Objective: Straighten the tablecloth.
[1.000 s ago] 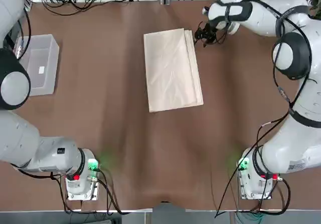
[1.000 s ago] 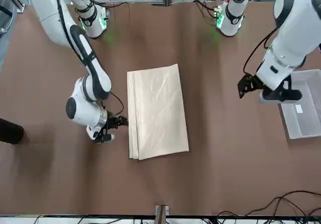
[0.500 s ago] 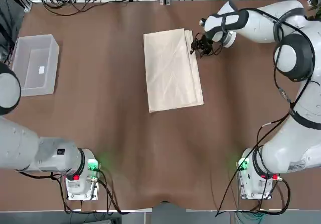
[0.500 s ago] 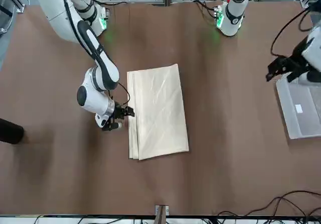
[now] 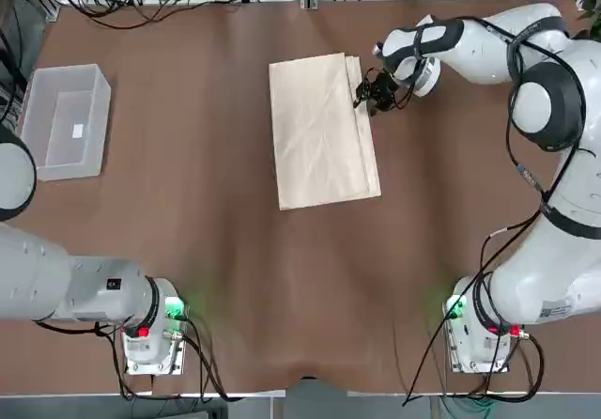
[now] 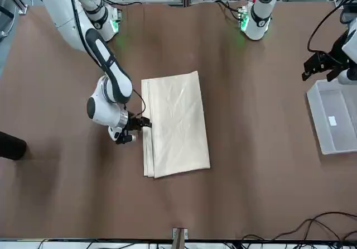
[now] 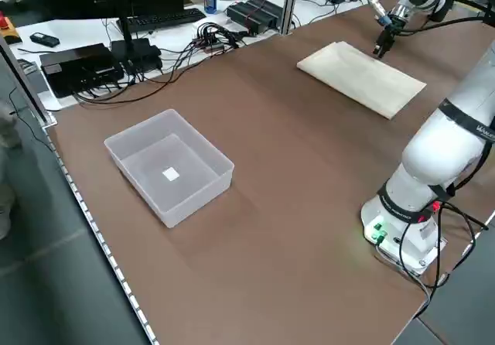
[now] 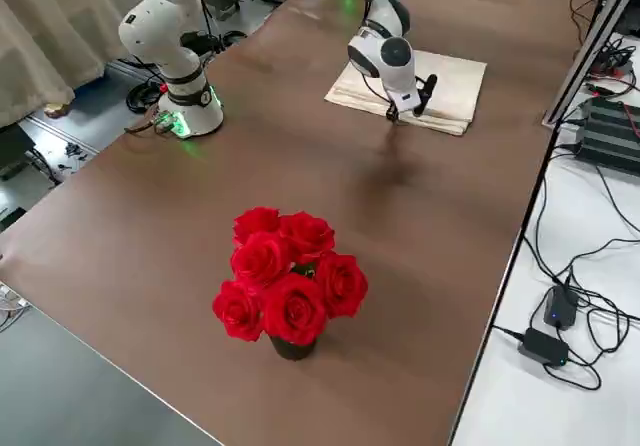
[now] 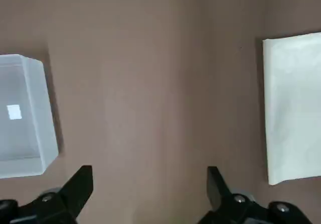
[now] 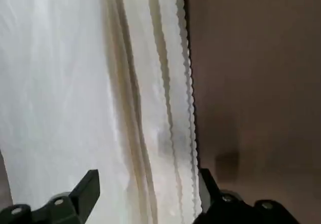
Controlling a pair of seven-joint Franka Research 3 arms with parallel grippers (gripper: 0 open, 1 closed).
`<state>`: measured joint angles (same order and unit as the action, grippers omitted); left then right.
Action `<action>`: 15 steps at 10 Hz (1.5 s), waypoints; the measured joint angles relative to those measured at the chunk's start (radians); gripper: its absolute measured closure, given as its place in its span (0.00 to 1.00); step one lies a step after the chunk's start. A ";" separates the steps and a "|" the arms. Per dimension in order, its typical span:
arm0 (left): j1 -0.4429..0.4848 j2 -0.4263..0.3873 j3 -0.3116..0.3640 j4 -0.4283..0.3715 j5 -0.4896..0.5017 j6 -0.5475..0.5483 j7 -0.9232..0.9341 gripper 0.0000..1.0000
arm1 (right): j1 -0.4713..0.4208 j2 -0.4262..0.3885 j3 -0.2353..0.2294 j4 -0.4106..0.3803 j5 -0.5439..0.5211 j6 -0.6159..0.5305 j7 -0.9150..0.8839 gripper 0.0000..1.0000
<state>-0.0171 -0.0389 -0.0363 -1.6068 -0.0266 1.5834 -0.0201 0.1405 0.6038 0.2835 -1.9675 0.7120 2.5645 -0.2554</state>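
The tablecloth (image 5: 322, 130) lies folded into a cream rectangle at the middle of the brown table, its stacked layers showing along the right long edge. My right gripper (image 5: 368, 92) hangs low at that edge near the far corner, also seen in the front view (image 6: 136, 127). In the right wrist view the right gripper (image 10: 148, 186) is open, its fingers straddling the scalloped layered edge of the tablecloth (image 10: 75, 83). My left gripper (image 6: 326, 65) hovers high near the bin, open and holding nothing (image 9: 149, 184).
A clear plastic bin (image 5: 101, 118) with a white slip inside sits at the left side of the table. A bunch of red roses (image 8: 285, 276) stands near the table's right end. Cables and electronics line the far edge beyond the table.
The right gripper has slid in from beside the cloth until it is over the layered edge. The left arm has pulled back toward the bin side.
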 joint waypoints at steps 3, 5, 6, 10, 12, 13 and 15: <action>0.000 0.002 -0.036 0.000 0.022 0.010 -0.023 0.00 | -0.002 0.014 0.001 0.000 0.015 0.006 -0.012 0.11; 0.005 0.006 -0.031 -0.001 0.022 0.031 -0.025 0.00 | -0.001 0.016 0.005 0.001 0.043 0.009 -0.014 0.11; 0.009 0.008 -0.025 -0.001 0.015 0.044 -0.025 0.00 | -0.001 0.017 0.008 0.001 0.052 0.010 -0.015 0.11; 0.016 0.015 -0.024 0.000 0.008 0.064 -0.025 0.00 | 0.011 0.027 0.019 0.016 0.074 0.011 -0.017 0.11; 0.019 0.015 -0.023 0.000 0.008 0.064 -0.024 0.00 | 0.019 0.035 0.021 0.033 0.092 0.010 -0.020 0.11; 0.021 0.015 -0.023 0.000 0.008 0.071 -0.024 0.00 | 0.022 0.041 0.022 0.035 0.113 0.010 -0.029 0.11; 0.027 0.015 -0.022 0.000 0.008 0.100 -0.023 0.00 | 0.040 0.050 0.023 0.044 0.134 0.011 -0.034 0.14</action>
<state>0.0098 -0.0238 -0.0583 -1.6066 -0.0188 1.6831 -0.0436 0.1801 0.6533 0.3060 -1.9231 0.8457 2.5757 -0.2897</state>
